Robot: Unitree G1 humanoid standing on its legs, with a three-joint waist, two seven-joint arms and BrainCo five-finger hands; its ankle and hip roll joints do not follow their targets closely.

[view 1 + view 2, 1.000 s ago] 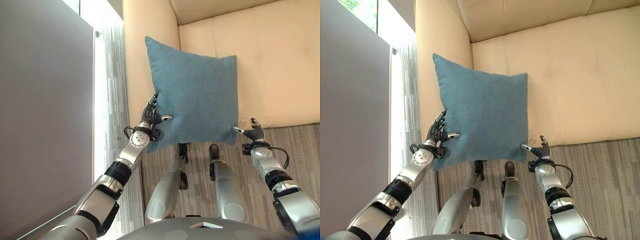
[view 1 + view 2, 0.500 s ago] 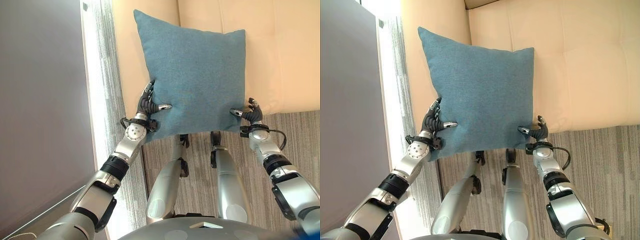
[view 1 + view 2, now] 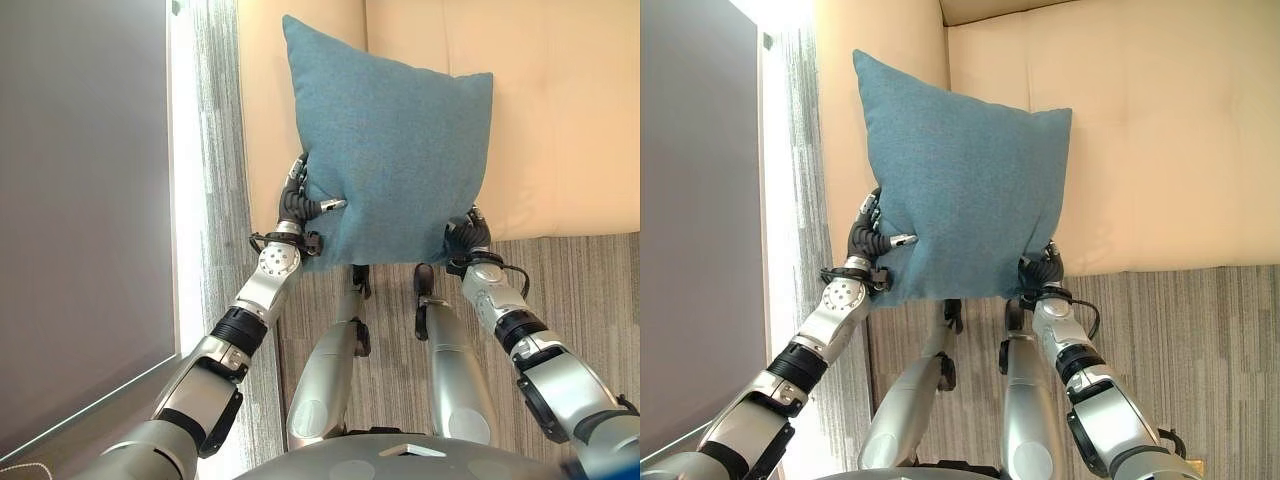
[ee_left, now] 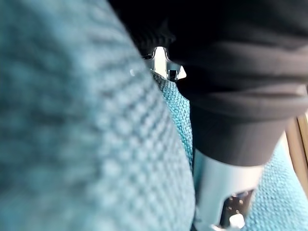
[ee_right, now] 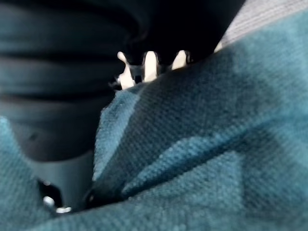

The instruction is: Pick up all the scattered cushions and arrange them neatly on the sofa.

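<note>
- Cream sofa [image 3: 560, 120] stood beyond grey striped carpet [image 3: 600, 300], a grey panel [image 3: 80, 200] off to its side.
- Blue cushion [image 3: 395, 150] was held roughly flat in front of the sofa's arm end, not yet resting on the seat.
- Left hand [image 3: 297, 205] pinched its lower edge; right hand [image 3: 465, 236] clutched the opposite lower corner.
- Best practice: carry it level over the seat, lean it against the sofa's backrest, then loosen both grips together.

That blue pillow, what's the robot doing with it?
The robot is holding up a blue cushion with both hands. Its left hand pinches the cushion's lower left edge, and its right hand grips the lower right corner. The cushion hangs in the air in front of the cream sofa, above the grey carpet. It is not set down on the seat yet.
</note>
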